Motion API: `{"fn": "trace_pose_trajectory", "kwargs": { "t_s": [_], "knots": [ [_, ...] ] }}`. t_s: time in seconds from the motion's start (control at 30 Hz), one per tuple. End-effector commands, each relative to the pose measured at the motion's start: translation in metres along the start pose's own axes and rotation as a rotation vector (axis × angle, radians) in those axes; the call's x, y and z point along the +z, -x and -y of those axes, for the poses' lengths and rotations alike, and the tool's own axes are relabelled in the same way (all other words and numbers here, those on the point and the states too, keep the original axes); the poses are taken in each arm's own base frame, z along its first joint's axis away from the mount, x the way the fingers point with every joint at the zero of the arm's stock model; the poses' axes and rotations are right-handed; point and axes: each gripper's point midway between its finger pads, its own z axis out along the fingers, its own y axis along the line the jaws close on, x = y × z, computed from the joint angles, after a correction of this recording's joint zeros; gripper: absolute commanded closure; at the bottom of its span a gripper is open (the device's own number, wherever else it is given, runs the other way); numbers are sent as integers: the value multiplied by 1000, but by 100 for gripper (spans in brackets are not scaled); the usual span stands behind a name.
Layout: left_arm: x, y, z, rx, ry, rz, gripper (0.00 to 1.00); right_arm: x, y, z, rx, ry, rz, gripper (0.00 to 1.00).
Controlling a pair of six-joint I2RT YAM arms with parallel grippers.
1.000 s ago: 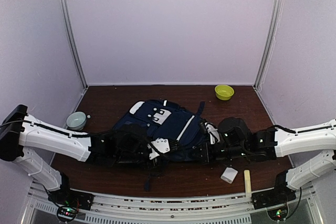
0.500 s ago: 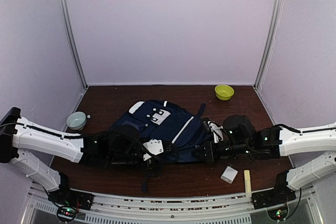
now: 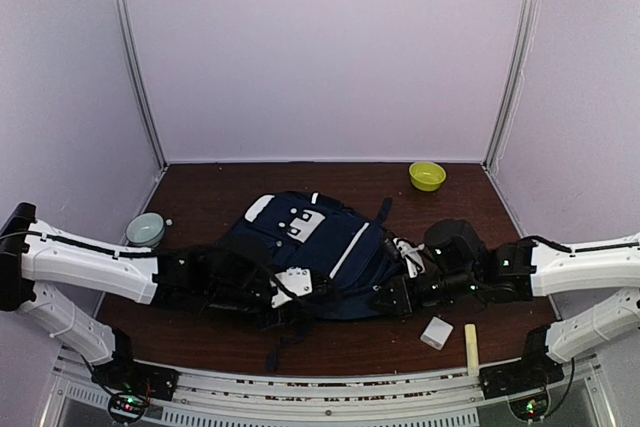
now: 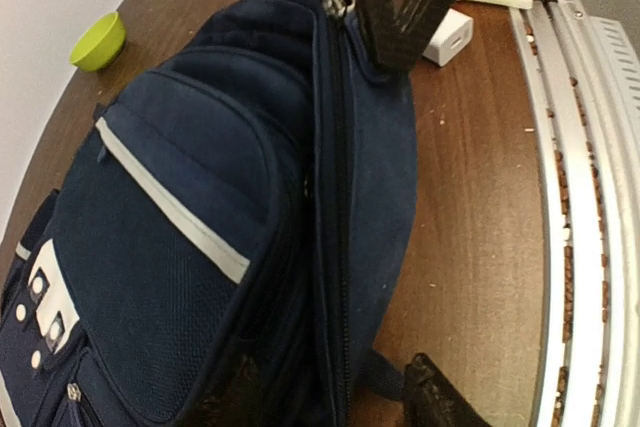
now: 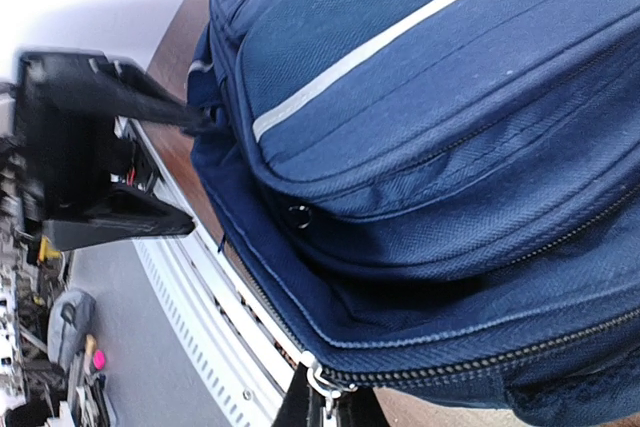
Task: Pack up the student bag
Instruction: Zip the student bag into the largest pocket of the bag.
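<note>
1. Table (image 3: 200,197): dark brown wood, with pale walls on three sides.

2. Student bag (image 3: 320,242): navy fabric with a white stripe and a white patch with dark dots. It lies flat at the middle of the table, between my two arms. Its front pocket faces up and its zipped rim is turned toward the near edge.

3. Left arm (image 3: 90,265): white shell. I reach in low from the left, up to the bag's near-left side.

4. Right arm (image 3: 590,265): white shell. I reach in low from the right, up to the bag's near-right corner.

5. Left gripper (image 4: 335,397): my fingers stand apart, one on each side of the bag's zipped rim. I cannot tell whether they press on the fabric.

6. Right gripper (image 5: 328,405): my fingers are drawn together on the bag's zip edge, right at the metal pull.

7. Grey-green bowl (image 3: 145,230): on the left side of the table, well apart from the bag.

8. Yellow-green bowl (image 3: 427,175): at the far right, near the back wall.

9. Cream stick (image 3: 470,345): at the near right, just beside the white block.

10. White block (image 3: 436,333): at the near right, in front of my right arm.

11. Zip pull (image 5: 318,383): a small metal piece at my right fingertips.
</note>
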Motion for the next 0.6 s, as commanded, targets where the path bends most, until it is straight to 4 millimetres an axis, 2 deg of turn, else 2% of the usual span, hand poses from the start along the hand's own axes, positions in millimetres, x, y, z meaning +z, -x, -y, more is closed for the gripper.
{"fn": "trace_pose_trajectory", "kwargs": {
  "t_s": [0.0, 0.07, 0.33, 0.5, 0.57],
  "knots": [
    [-16, 41, 8, -20, -99, 104, 42, -5, 15, -43, -95, 118, 19, 100],
    [-13, 47, 10, -27, -119, 116, 42, -4, 15, -49, -103, 139, 13, 100],
    [5, 74, 19, -60, -210, 179, 53, 2, 14, -73, -150, 183, -9, 100],
    [17, 74, 23, -71, -234, 166, 55, -2, 19, -76, -151, 198, 21, 100],
    [20, 72, 21, -77, -223, 161, 64, -3, 20, -77, -153, 199, 28, 100]
  ]
}}
